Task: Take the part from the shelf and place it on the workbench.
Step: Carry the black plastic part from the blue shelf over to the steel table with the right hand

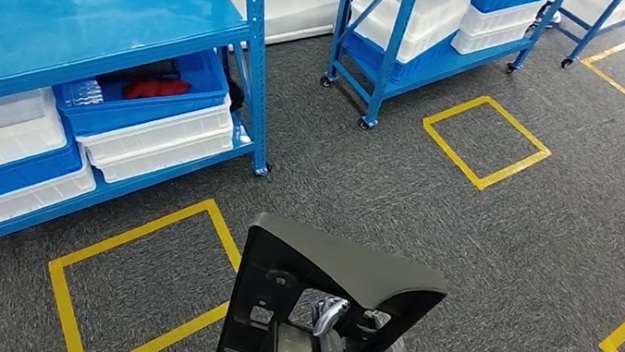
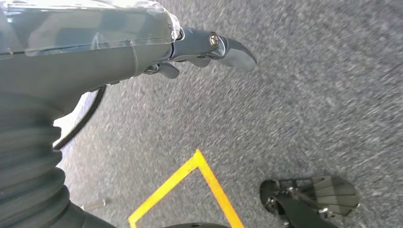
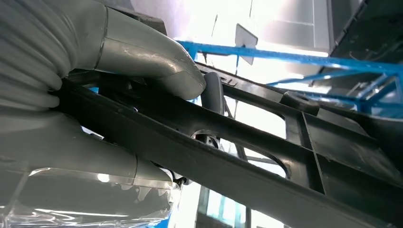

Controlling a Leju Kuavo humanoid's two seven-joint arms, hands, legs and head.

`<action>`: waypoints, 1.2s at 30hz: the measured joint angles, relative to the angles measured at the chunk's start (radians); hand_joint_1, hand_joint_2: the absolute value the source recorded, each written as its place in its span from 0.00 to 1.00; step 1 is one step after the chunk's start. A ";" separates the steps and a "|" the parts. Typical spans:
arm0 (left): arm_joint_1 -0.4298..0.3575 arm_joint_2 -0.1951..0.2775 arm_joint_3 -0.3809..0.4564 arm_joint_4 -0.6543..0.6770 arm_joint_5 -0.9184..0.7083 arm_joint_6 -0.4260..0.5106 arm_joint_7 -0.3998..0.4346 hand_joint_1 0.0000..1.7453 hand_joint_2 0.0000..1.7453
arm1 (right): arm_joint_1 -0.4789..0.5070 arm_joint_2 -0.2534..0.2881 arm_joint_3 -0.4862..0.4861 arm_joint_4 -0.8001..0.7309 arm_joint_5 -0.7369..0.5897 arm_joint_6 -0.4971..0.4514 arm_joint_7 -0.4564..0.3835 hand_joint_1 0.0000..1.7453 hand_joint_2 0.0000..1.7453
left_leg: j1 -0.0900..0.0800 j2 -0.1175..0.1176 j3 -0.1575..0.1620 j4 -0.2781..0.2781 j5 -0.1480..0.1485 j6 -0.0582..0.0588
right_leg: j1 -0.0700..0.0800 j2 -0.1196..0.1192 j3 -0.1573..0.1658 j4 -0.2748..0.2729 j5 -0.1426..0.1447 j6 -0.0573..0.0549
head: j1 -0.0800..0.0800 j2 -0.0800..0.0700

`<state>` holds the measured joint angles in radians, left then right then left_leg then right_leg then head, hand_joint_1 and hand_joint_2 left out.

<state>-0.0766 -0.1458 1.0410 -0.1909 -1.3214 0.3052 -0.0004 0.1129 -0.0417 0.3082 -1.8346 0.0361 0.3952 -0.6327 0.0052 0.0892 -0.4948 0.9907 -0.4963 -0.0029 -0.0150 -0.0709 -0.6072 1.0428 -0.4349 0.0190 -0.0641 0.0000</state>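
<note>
- Head view: right hand (image 1: 333,324) grips the black part (image 1: 312,279), holding it upright above the grey carpet (image 1: 514,243), near the blue shelf (image 1: 77,38).
- Left hand (image 2: 209,47) hangs empty over the carpet, fingers open and extended.

No text, label, brand or number can be read anywhere in these views.
</note>
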 joint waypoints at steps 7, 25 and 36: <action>-0.002 0.005 0.007 -0.004 0.012 0.015 0.005 0.00 1.00 | -0.014 0.017 -0.004 0.016 -0.001 0.005 -0.002 1.00 1.00 | 0.007 -0.057 -0.044 0.119 -0.084 -0.034 | 0.003 0.061 0.001 -0.027 0.010 -0.047 | 0.000 0.000; 0.003 -0.002 0.039 -0.004 0.010 -0.017 0.097 0.00 1.00 | 0.029 0.027 -0.038 0.051 0.001 -0.049 -0.046 1.00 1.00 | 0.003 -0.055 -0.025 -0.012 0.030 0.018 | 0.001 0.081 -0.146 0.260 -0.117 0.003 | 0.000 0.000; -0.008 -0.001 0.036 -0.005 0.008 0.010 -0.041 0.00 1.00 | 0.037 0.032 -0.055 0.037 -0.011 -0.039 -0.047 1.00 1.00 | 0.007 -0.005 -0.017 0.035 -0.025 -0.038 | 0.001 0.052 0.014 -0.027 -0.005 -0.037 | 0.000 0.000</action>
<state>-0.0851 -0.1471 1.0770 -0.1955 -1.3136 0.3148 -0.0411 0.1501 -0.0099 0.2531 -1.7980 0.0247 0.3565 -0.6799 0.0121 0.0840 -0.5122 1.0252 -0.5208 -0.0405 -0.0144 -0.0187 -0.5933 1.0162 -0.4397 -0.0184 -0.0640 0.0000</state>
